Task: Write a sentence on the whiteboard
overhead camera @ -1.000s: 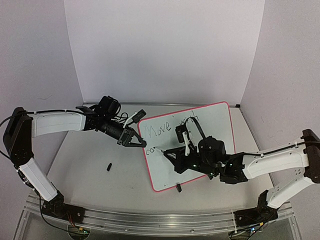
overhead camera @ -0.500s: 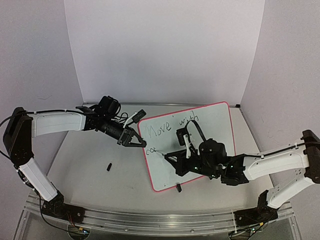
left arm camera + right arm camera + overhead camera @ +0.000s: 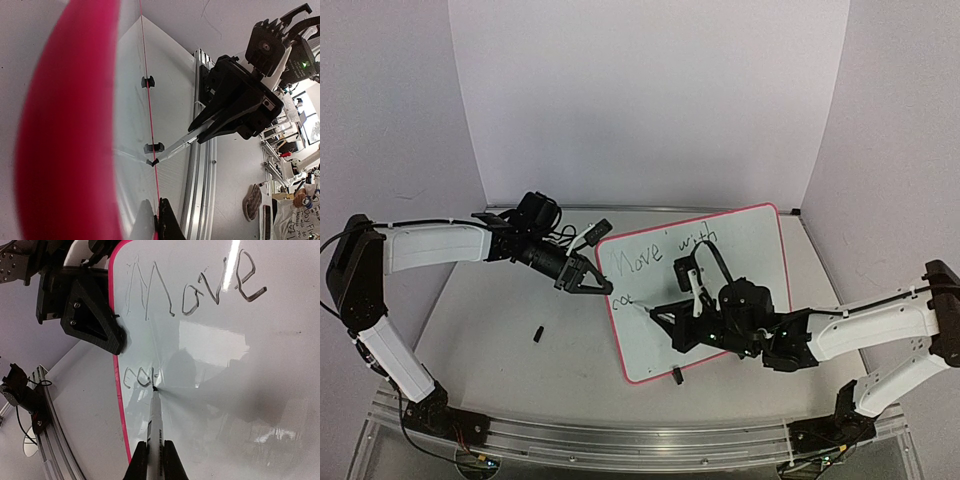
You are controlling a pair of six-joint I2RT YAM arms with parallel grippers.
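The whiteboard [image 3: 760,250] lies tilted on the table, white with a pink-red rim. The sentence [image 3: 655,255] reads "Move with" in its top row, and a second row [image 3: 620,298] begins near the left rim. My left gripper [image 3: 598,286] is shut on the whiteboard's left edge, the rim [image 3: 152,165] running between its fingertips [image 3: 156,215]. My right gripper [image 3: 672,320] is shut on a white marker [image 3: 156,430]. The marker's tip touches the board at the end of the second row's small letters [image 3: 140,377], below "Move" [image 3: 200,290].
A small black marker cap [image 3: 537,333] lies on the table left of the board. A black clip foot [image 3: 676,376] sits on the board's near edge, another [image 3: 601,228] further right along the same edge. An aluminium rail [image 3: 620,435] runs along the near table edge.
My right gripper has shifted slightly with the marker, and the second row has gained a stroke. The left arm and the board have not moved.
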